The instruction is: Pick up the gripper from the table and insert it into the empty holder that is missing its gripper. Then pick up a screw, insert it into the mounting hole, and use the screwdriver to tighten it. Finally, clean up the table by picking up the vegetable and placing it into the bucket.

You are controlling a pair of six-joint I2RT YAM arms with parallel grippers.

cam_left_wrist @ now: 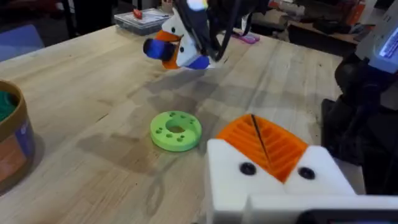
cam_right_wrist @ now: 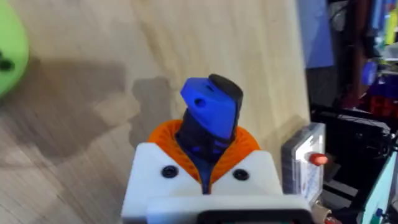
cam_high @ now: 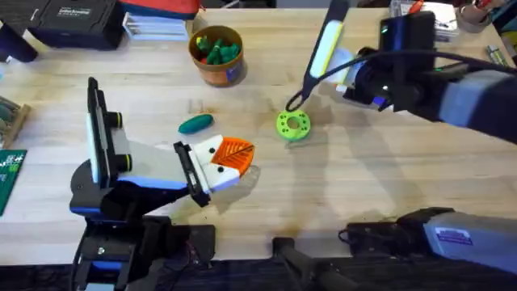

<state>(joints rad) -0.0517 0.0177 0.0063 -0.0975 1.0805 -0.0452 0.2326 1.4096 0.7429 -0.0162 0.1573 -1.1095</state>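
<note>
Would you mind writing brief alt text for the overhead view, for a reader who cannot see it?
The right gripper holds the screwdriver tilted, a cable loop on the right arm reaching over a green disc on the table. The left gripper, fingers closed, is held up at centre, with the vegetable just beyond it and a bucket of green pieces farther back.

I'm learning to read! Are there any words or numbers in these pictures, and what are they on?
None can be read.
Black case, top left: white print, too blurred.
Right arm: purple label, too blurred.
Bucket: blue sticker, too blurred.
</note>
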